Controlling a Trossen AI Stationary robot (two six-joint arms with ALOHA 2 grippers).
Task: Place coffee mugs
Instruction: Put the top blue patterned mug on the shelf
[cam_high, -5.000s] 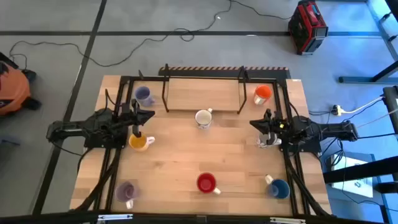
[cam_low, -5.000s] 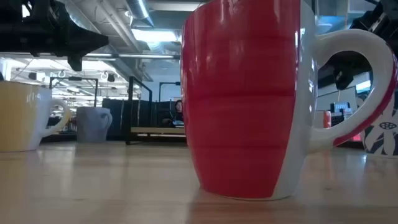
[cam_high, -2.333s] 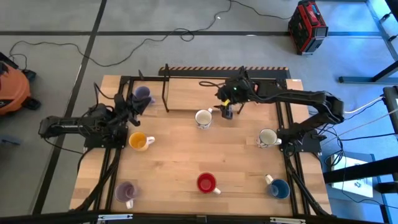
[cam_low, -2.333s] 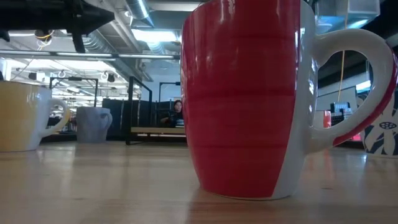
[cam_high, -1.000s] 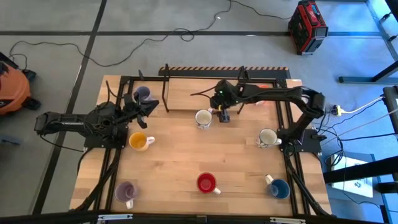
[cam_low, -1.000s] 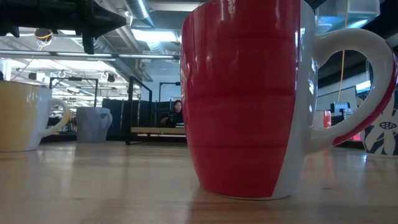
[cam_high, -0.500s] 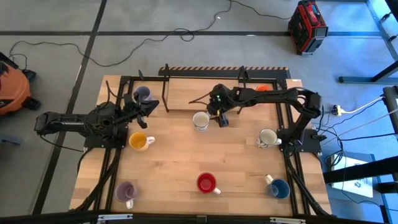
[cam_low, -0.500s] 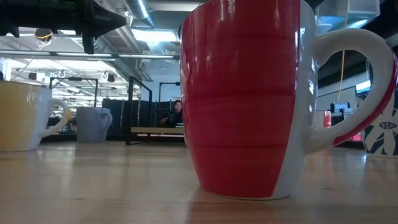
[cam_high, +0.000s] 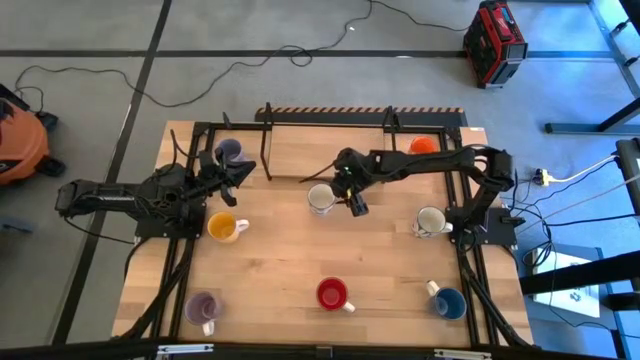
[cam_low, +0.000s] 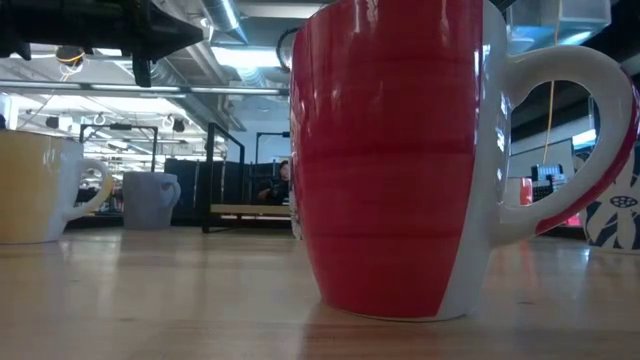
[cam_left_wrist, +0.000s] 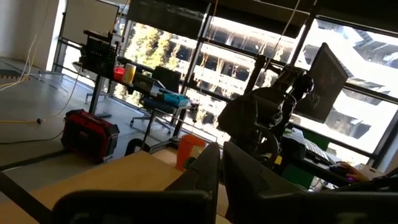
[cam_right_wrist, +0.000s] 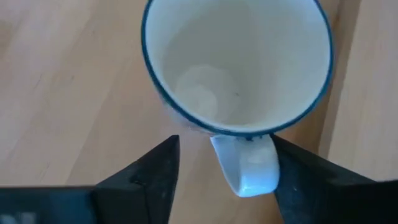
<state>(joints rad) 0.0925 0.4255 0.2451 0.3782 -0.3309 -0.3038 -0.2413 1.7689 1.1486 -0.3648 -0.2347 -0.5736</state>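
A white mug (cam_high: 320, 198) with a blue rim stands upright on its base at the table's middle, a little toward the far side. My right gripper (cam_high: 356, 206) hangs over its right side, open, pointing down. In the right wrist view the mug's handle (cam_right_wrist: 245, 165) lies between the two fingers. My left gripper (cam_high: 241, 171) is shut and holds nothing. It waits above the table's far left, between a pale purple mug (cam_high: 229, 152) and a yellow-orange mug (cam_high: 224, 227). My right gripper comes from above, pointing down, with the white mug's handle between its open fingers. One finger (cam_right_wrist: 301, 180) lies right against the handle's side (cam_right_wrist: 272, 163); the other finger (cam_right_wrist: 149, 177) stands apart from it. The mug rests upright on the table.
Other mugs stand about: orange-red (cam_high: 423, 146) far right, cream (cam_high: 431, 220) right, blue (cam_high: 449, 302) near right, red (cam_high: 333, 294) near middle, pale purple (cam_high: 203, 307) near left. A black frame (cam_high: 325, 118) stands along the far edge.
My right gripper has gone left toward the table's middle, coming down beside the white mug, and its fingers have opened around the handle. The mug has slid slightly toward the near left. My left arm has risen a little.
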